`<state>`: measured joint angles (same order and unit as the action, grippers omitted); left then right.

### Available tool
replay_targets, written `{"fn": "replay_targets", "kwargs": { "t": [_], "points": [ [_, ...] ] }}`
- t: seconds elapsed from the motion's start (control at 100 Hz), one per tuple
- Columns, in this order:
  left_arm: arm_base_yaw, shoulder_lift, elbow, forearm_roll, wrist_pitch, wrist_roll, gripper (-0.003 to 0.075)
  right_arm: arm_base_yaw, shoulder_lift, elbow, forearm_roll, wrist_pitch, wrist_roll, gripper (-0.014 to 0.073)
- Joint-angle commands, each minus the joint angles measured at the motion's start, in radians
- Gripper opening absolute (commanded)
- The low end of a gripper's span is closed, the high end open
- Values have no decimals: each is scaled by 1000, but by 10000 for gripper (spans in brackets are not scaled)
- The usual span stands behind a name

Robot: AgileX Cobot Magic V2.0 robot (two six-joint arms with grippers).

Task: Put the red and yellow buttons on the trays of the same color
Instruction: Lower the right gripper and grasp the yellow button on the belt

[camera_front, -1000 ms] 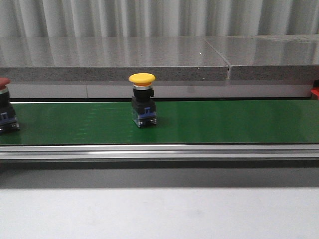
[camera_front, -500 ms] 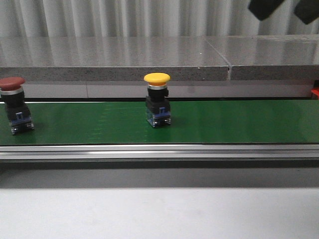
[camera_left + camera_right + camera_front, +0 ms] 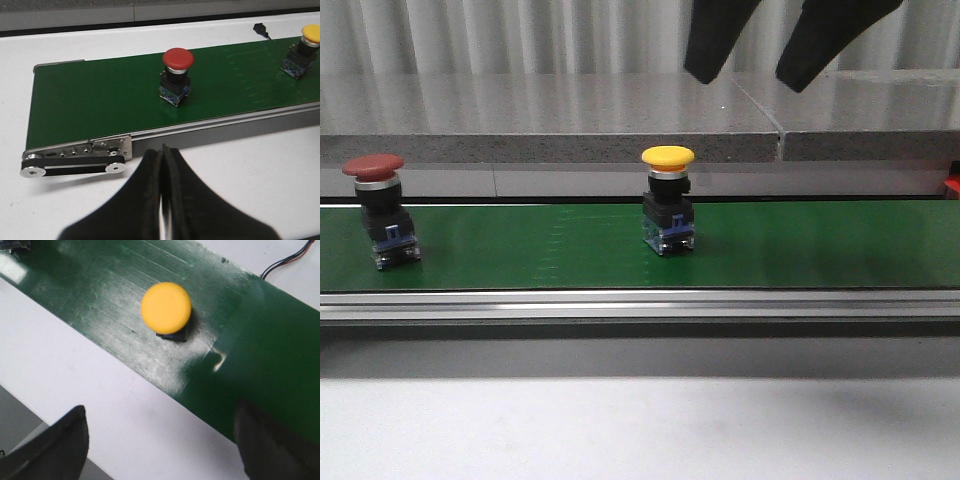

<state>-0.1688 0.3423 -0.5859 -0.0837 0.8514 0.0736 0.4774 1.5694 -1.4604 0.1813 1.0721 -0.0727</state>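
A yellow button (image 3: 668,157) on a black and blue base stands upright near the middle of the green belt (image 3: 800,245). A red button (image 3: 373,166) stands upright on the belt at the left. My right gripper (image 3: 745,75) is open, high above the belt and a little right of the yellow button. In the right wrist view the yellow button (image 3: 165,305) lies ahead of the open fingers (image 3: 65,440). My left gripper (image 3: 162,150) is shut and empty over the white table, in front of the red button (image 3: 178,59). No trays are in view.
The belt has a metal rail (image 3: 640,303) along its near side and a roller end (image 3: 75,161) at the left. A grey stone ledge (image 3: 550,125) runs behind the belt. White table (image 3: 640,430) lies in front. A red object (image 3: 951,186) shows at the right edge.
Both buttons have moved right along the belt; the red one has come fully into view. My right gripper has come down into the top of the front view and moved left.
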Motion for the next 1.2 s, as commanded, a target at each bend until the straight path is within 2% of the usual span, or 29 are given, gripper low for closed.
{"fn": "replay_targets", "kwargs": {
  "t": [0.0,0.22,0.39,0.6,0.67,0.79,0.91,1.03,1.19],
  "points": [
    [-8,6,-24,-16,-72,-1,-21,2,1,-61,11,-18,-15,591],
    [-8,6,-24,-16,-72,-1,-21,2,93,-85,4,-48,-59,591],
    [-8,6,-24,-16,-72,-1,-21,2,146,-85,-84,-98,-59,591],
    [-8,6,-24,-16,-72,-1,-21,2,178,-85,-123,-146,-59,585],
    [-8,6,-24,-16,-72,-1,-21,2,178,-85,-124,-150,-59,513],
    [-8,6,-24,-16,-72,-1,-21,2,178,-85,-124,-149,-59,283],
    [-8,6,-24,-16,-72,-1,-21,2,178,-85,-124,-150,-59,143],
    [-8,6,-24,-16,-72,-1,-21,1,164,-85,-124,-151,-55,87],
    [-8,6,-24,-16,-72,-1,-21,-12,108,-84,-124,-152,-44,87]
  ]
}}
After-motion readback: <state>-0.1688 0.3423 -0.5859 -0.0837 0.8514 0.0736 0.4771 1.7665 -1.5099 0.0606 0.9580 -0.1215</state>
